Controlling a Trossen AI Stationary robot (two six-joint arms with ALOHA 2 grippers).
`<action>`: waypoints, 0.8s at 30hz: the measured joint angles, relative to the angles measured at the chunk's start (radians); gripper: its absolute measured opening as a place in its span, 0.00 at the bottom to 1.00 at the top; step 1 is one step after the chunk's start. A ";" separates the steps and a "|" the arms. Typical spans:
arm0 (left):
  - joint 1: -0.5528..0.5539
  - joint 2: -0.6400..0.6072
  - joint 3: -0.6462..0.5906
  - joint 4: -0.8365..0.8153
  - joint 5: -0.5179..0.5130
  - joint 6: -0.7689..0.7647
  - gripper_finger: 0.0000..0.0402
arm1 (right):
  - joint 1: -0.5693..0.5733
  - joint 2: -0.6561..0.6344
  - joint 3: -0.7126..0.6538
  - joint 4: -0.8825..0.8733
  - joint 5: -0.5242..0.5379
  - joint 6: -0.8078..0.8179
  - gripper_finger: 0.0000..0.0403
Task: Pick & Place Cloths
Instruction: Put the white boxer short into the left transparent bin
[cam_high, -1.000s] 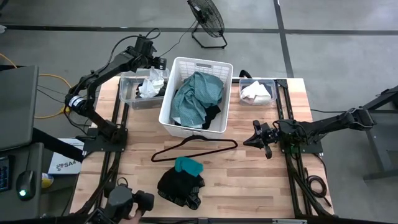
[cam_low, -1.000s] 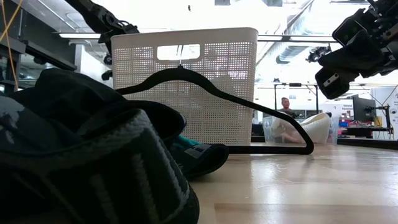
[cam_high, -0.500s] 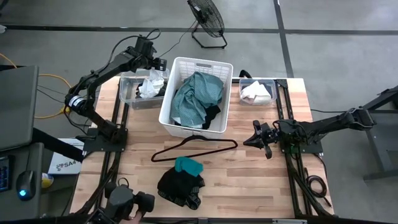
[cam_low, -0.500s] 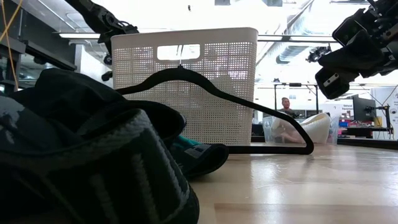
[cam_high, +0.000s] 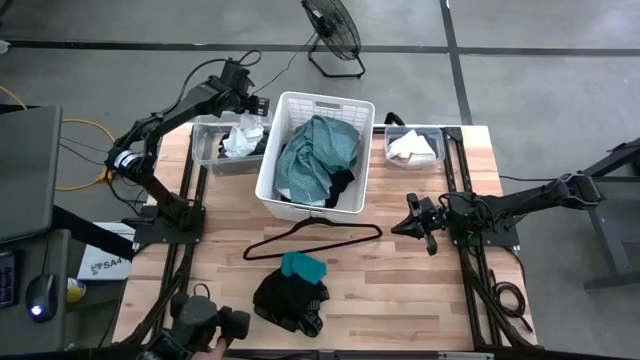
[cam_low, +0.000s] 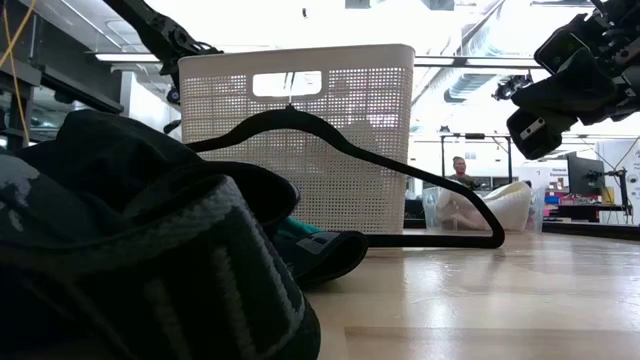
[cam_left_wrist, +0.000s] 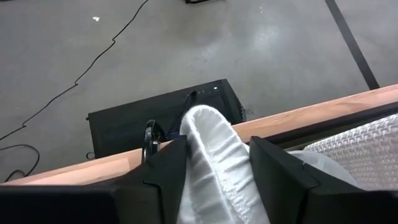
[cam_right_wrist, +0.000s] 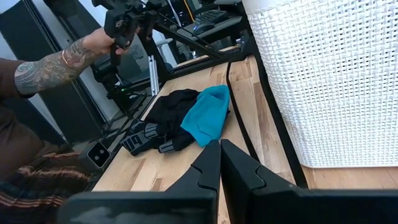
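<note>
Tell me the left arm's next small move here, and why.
Probably close fully and lift: the left gripper has its fingers either side of a white cloth over the left clear bin, so raising it would pull the cloth free. The right gripper waits shut.

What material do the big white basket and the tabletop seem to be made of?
Basket: probably matte white plastic; its walls are a moulded grid of small holes with a cut-out handle.
Tabletop: apparently wood, lightly finished; pale strips with visible grain run across it.
</note>
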 joint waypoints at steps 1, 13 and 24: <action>0.000 0.000 0.000 -0.002 0.000 0.002 0.38 | 0.000 0.000 0.000 0.000 0.000 0.000 0.01; 0.000 -0.004 0.000 -0.013 0.001 0.084 0.03 | 0.000 0.000 0.000 0.000 0.000 0.000 0.01; 0.000 -0.188 0.000 -0.148 0.088 0.142 0.01 | 0.000 0.000 0.000 0.000 0.000 0.000 0.01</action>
